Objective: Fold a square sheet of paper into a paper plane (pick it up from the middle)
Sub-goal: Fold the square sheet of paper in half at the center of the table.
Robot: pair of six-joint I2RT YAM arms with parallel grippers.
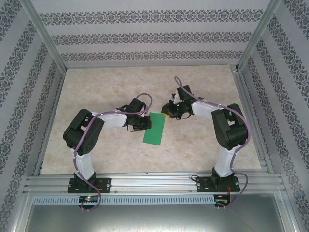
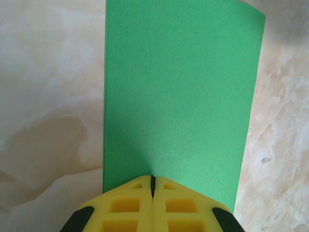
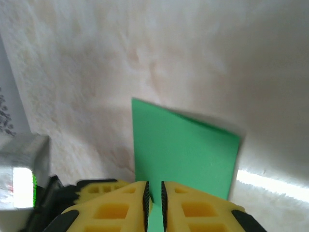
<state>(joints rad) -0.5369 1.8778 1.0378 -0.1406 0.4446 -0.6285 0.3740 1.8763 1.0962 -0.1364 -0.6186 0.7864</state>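
The square sheet of paper (image 1: 154, 128) lies on the marbled table as a bright-green upright rectangle, folded in half, between my two grippers. My left gripper (image 1: 145, 124) is at its left long edge. In the left wrist view the yellow jaws (image 2: 152, 180) are pressed together, tips over the near edge of the paper (image 2: 178, 96), with nothing visible between them. My right gripper (image 1: 167, 112) is at the paper's top right corner. Its jaws (image 3: 154, 186) stand a narrow gap apart, and the green paper (image 3: 188, 150) shows through that gap and beyond it.
The marbled tabletop (image 1: 96, 87) is ringed by aluminium rails (image 1: 154, 181) and patterned walls (image 1: 145, 34). A silver part with a green light (image 3: 21, 174) sits just left of the right gripper. Bare table stretches behind the paper and to both sides.
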